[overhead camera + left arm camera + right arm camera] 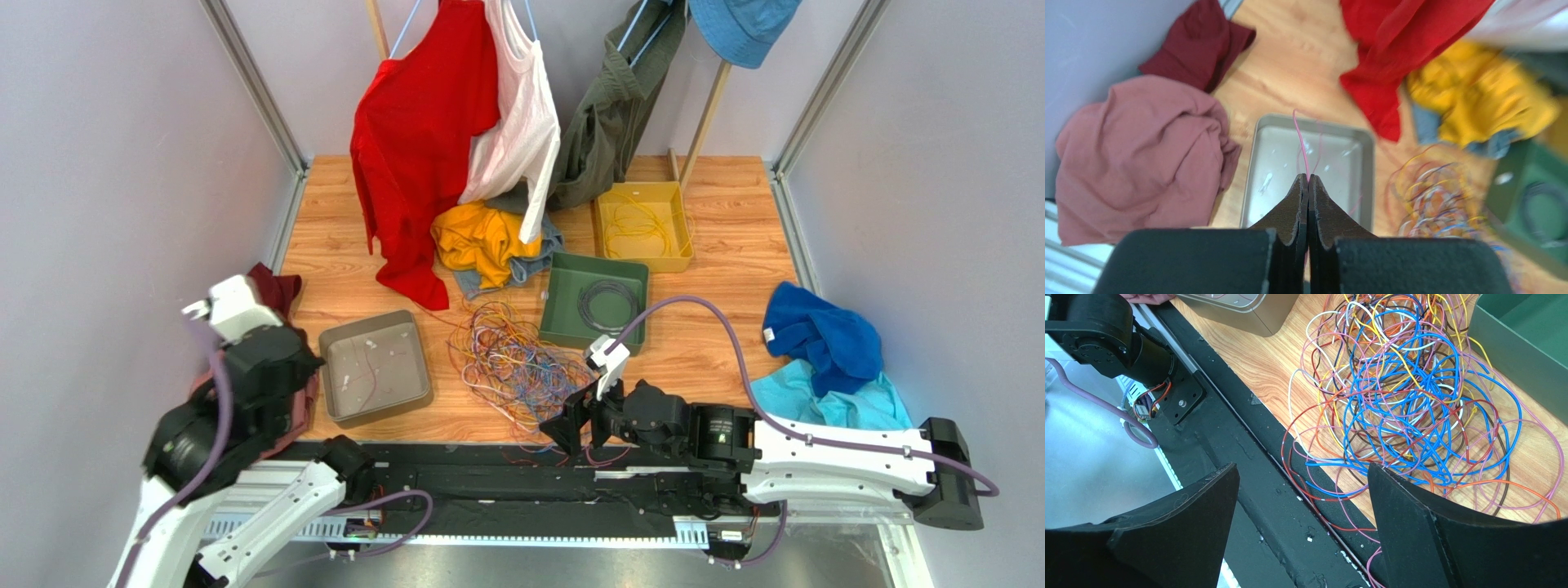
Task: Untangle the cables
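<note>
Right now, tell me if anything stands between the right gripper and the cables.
Nothing visible does. The right gripper is open at the near edge of the cables; some loops spill onto the black rail directly ahead of it. The grey tray and green tray stand off to either side.

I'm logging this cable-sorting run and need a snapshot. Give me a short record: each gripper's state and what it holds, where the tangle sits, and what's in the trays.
left gripper: shut on a pink wire, above the grey tray
right gripper: open, empty, at the near edge of the cables
cables: one mixed-colour tangle between the grey tray and the green tray
green tray: holds a dark coil
yellow tray: holds thin pale wires
</note>
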